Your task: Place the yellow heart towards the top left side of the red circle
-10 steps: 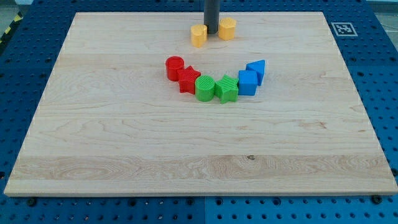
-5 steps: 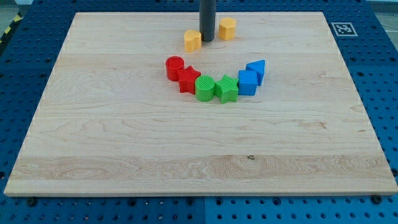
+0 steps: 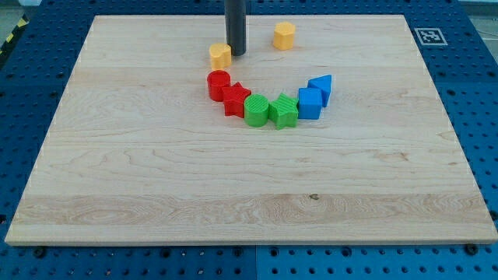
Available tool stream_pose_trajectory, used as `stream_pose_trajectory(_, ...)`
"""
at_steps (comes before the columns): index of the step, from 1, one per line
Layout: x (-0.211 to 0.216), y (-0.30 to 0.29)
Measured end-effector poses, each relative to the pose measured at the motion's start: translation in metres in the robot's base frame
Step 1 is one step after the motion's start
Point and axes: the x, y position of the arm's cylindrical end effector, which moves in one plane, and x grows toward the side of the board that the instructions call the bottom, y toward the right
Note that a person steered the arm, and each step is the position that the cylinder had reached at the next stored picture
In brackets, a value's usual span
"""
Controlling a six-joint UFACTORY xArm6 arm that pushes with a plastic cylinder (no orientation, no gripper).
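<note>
Pushing with my tip, a bare rod that has no jaws to open or close and so grasps nothing, I have the yellow heart touching its left side in the view. From my tip, the red circle lies below and slightly left, just beside the heart's lower edge. I judge the heart needs only a small further nudge leftward to sit at the circle's upper left.
</note>
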Motion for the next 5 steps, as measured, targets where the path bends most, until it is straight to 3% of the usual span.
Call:
stream_pose_trajectory(1,-0.001,-0.029)
stream_pose_trajectory(5,0.002,-0.055)
